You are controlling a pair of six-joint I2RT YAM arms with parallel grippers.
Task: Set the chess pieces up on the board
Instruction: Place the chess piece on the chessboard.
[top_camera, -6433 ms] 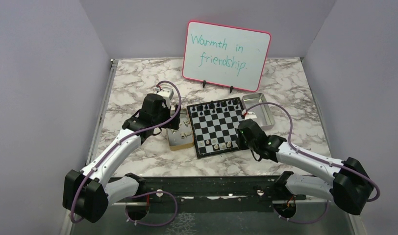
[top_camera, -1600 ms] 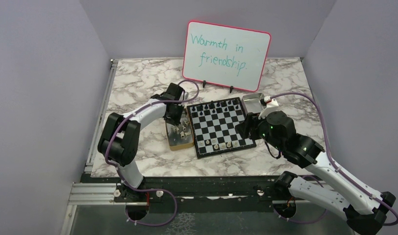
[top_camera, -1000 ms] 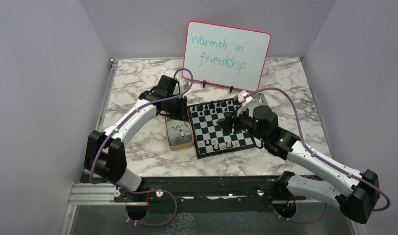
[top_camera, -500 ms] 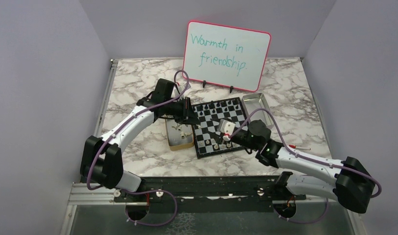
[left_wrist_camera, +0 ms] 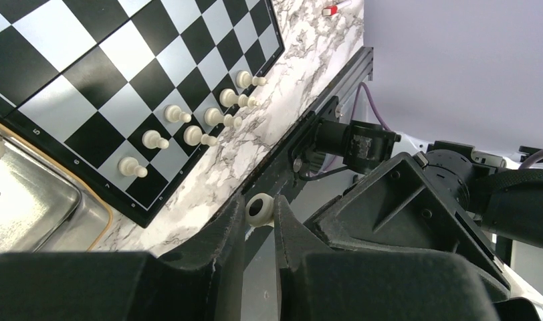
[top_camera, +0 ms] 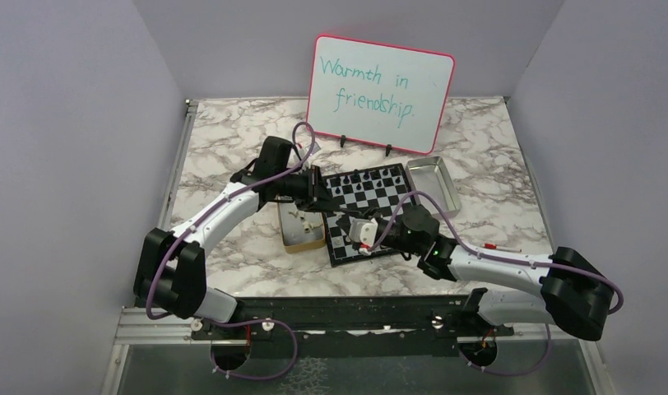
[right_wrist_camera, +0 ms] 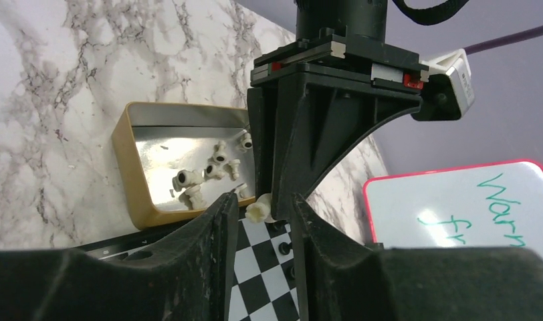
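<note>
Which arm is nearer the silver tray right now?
Right. The right arm lies over the chessboard's near-right corner, just in front of the silver tray; the left arm is on the opposite side, above the tan box.

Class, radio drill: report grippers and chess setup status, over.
Left gripper jaws shut on cream piece. Right gripper jaws flank same piece, grip unclear. Both crowd over board.

This is a robotics lab test cell: plain lavender-grey walls (top_camera: 67, 123) box in a marble-patterned worktop (top_camera: 232, 140) on three sides. A left arm (top_camera: 224, 210) and a right arm (top_camera: 495, 267), both white and black, are bolted to a metal rail (top_camera: 331, 317) at its near edge. A pink-framed whiteboard (top_camera: 380, 82) with handwritten words stands at the back.
</note>
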